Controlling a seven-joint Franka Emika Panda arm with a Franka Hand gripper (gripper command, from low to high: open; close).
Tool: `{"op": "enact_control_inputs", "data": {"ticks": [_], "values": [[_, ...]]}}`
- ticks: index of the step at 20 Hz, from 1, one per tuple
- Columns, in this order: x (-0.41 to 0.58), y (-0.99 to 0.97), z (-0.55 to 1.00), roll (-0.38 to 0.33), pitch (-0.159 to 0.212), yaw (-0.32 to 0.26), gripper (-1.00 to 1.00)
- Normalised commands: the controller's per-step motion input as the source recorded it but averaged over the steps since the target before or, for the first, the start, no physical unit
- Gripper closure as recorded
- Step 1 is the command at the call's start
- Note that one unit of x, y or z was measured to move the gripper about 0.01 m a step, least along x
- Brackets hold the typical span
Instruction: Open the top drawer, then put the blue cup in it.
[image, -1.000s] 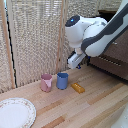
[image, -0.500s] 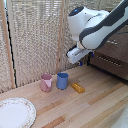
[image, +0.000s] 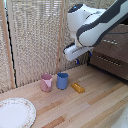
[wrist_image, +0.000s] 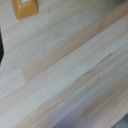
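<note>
Cabinet (image: 112, 55) first, at three o'clock in the exterior view: its dark wooden face carries the top drawer (image: 116, 41), partly behind my arm, with the like drawer below it, and the top front stands out past the lower one, so I judge it is already pulled out. Over the last second my arm has risen a little; I read that as the move away from the drawer, the first step of the task already made. My gripper (image: 76, 52) hangs in the air short of the drawer fronts, its fingertips parted; nothing appears to be held. The wooden table (image: 95, 107) fills the lower half. On it, at seven o'clock, a white plate (image: 15, 114). Near centre stands the blue cup (image: 62, 80), untouched, just beside the pink cup (image: 46, 82) at its nine o'clock, with the yellow block (image: 77, 87) at its four o'clock. The wrist view shows only blurred planks and the yellow block (wrist_image: 26, 7) at its edge: no drawer, no cups, which only the exterior view gives.
</note>
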Motion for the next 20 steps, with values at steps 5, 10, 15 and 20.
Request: {"op": "enact_control_inputs", "data": {"ticks": [5, 10, 15, 20], "values": [[0.400, 0.06, -0.02, 0.014, 0.000, -0.267, -1.00], [0.063, 0.13, -0.16, 0.000, 0.013, -0.342, -1.00], [0.205, 0.28, -0.25, 0.000, 0.003, -0.270, -1.00], [0.431, 0.27, -0.30, 0.001, -0.024, -0.205, -1.00]]}}
